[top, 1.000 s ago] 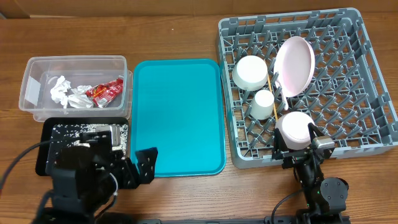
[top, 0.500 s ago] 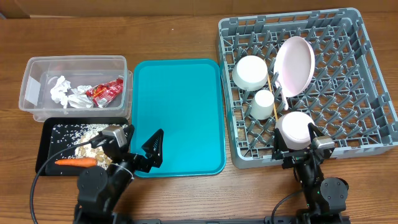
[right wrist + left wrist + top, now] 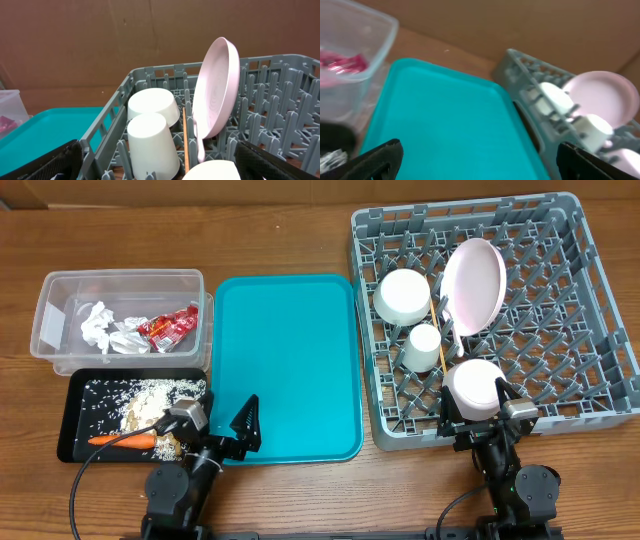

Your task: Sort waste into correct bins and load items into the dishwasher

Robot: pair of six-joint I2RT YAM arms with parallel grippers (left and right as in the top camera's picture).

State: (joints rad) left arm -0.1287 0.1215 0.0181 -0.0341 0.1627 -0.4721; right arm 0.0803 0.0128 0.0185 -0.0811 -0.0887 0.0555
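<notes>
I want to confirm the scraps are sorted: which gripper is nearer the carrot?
Left. The left gripper, open, sits just right of the carrot in the black tray; the right gripper, open, is far across at the near edge of the grey rack.

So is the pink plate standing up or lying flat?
Standing on edge; the pink plate rises between pegs of the rack.
</notes>
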